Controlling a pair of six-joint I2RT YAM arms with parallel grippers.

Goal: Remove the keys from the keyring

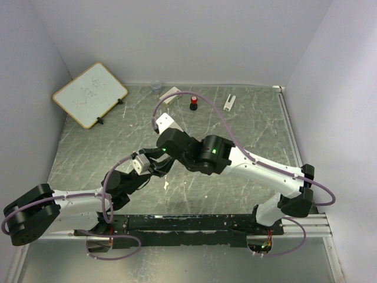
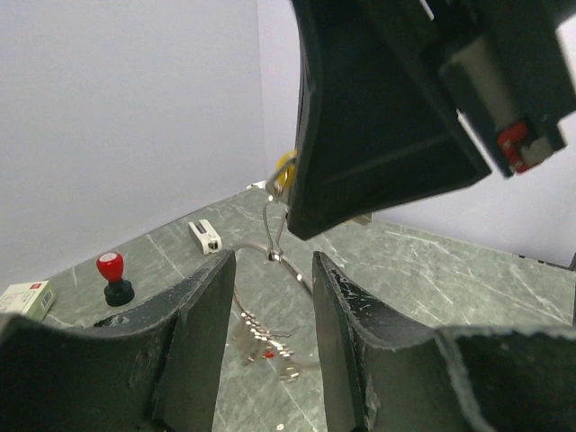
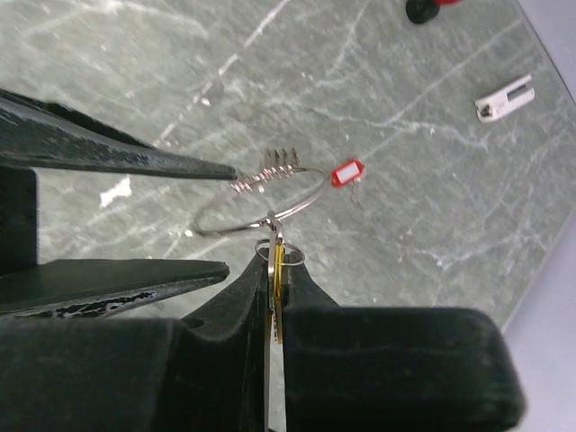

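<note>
Keyring [image 3: 310, 200]: off the table [image 3: 432, 135], hanging in the air near its middle, slung between both tools. Thin silver wire, light, hard and springy. Likely to twist and swing at any nudge, and slick enough to slide through flat pads. Little fear of breaking it, but easy to lose.

Right tool [image 3: 272, 256]: clenched on the yellow-headed key [image 3: 279, 270] at 6 o'clock of the loop in the right wrist view, carrying the whole bunch by it.

Left tool [image 2: 270, 270]: released, jaws partly apart, straddling the wire. Upper finger [image 3: 135, 155] tip touching the rim at about 11 o'clock, just beside the bunch of small silver keys [image 3: 268, 166] at 12. Lower finger apart from the wire. No grip seen there.

Red-headed key [image 3: 346, 173]: dangling outside the rim at 2 o'clock, free to swing.

Plastic heads broader and less slippery than the wire, so better places to pinch. Judged best to steady the bare wire between 8 and 10 o'clock and draw a key by its head along the coil toward the split end. Split end itself too fine to make out. Stiff resistance to be expected there, then a sudden release.

Red-topped knob [image 1: 193, 103] at 12 o'clock of the table in the top view, whiteboard [image 1: 89, 94] at 10 o'clock, both well apart from the work.
</note>
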